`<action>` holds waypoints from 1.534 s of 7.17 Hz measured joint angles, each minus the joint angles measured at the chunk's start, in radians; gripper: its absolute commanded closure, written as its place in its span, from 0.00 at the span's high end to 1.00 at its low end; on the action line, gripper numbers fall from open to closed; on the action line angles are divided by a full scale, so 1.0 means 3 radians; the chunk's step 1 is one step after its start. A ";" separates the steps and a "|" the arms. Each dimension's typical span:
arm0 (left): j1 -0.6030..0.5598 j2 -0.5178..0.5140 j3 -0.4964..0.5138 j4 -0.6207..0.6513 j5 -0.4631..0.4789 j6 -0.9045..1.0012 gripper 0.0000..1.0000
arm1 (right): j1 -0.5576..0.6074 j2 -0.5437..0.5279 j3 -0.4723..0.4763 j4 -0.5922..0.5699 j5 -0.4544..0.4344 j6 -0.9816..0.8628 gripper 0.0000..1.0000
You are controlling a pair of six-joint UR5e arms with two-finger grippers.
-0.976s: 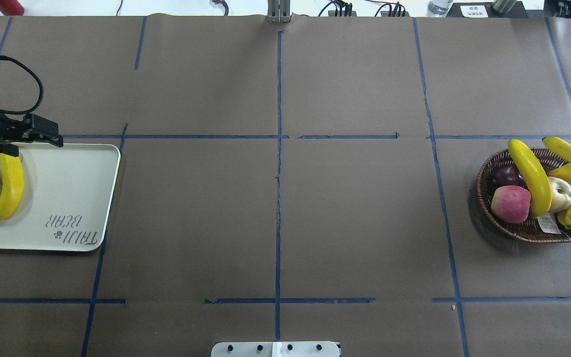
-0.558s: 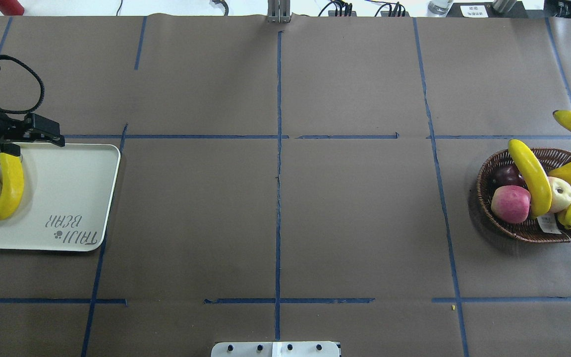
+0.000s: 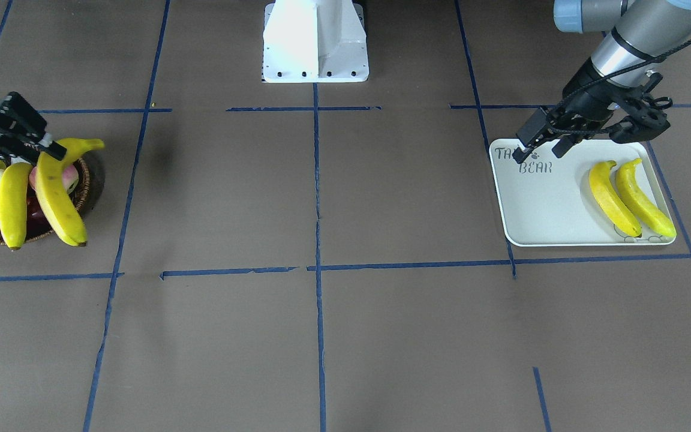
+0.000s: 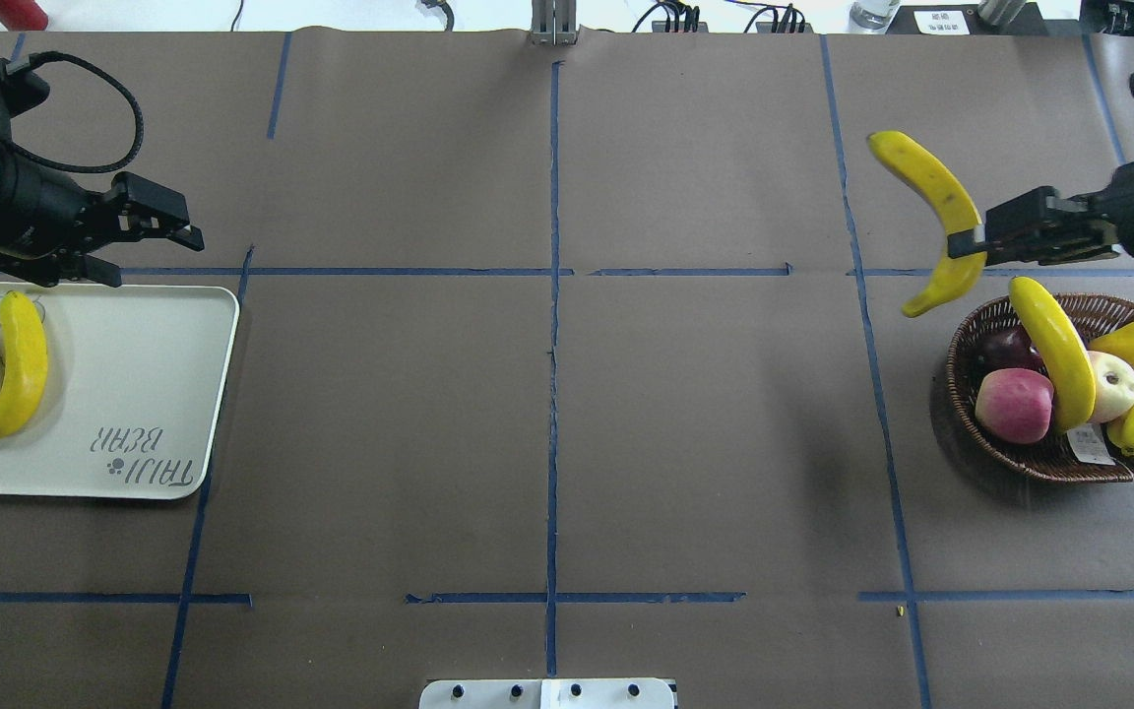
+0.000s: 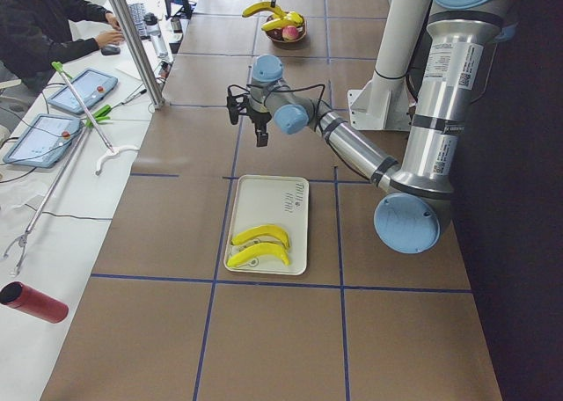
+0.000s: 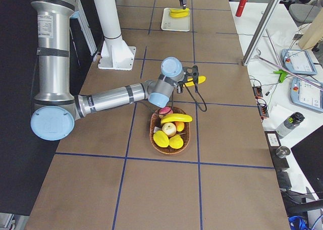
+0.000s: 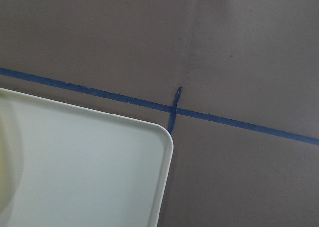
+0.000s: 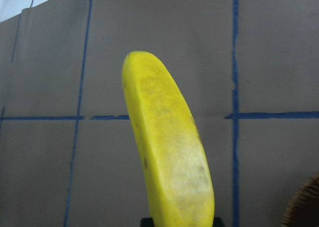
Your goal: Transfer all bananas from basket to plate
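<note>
Transfer is looking partway done: right end effector [image 4: 969, 242] is clamping a bright yellow curved banana [image 4: 929, 197], holding it aloft at 11 o'clock of the brown wicker basket [image 4: 1049, 463], likely to clear its rim. Left end effector [image 4: 188, 225], wide and empty, is hovering at 1 o'clock of the pale rectangular plate [image 4: 134, 374] bearing two bananas [image 4: 21, 364]

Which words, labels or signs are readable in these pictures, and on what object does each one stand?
"TAIJI BEAR", beside a paw mark: on the pale whitish-green rectangular tray.
White paper tag in the brown woven wicker basket: too small to read.
Stickers on the left arm: too small to read.
</note>
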 measured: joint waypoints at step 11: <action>0.0848 -0.1204 0.0460 -0.0564 0.0203 -0.1566 0.99 | -0.2498 0.1400 0.0643 -0.1824 -0.3035 0.0424 0.01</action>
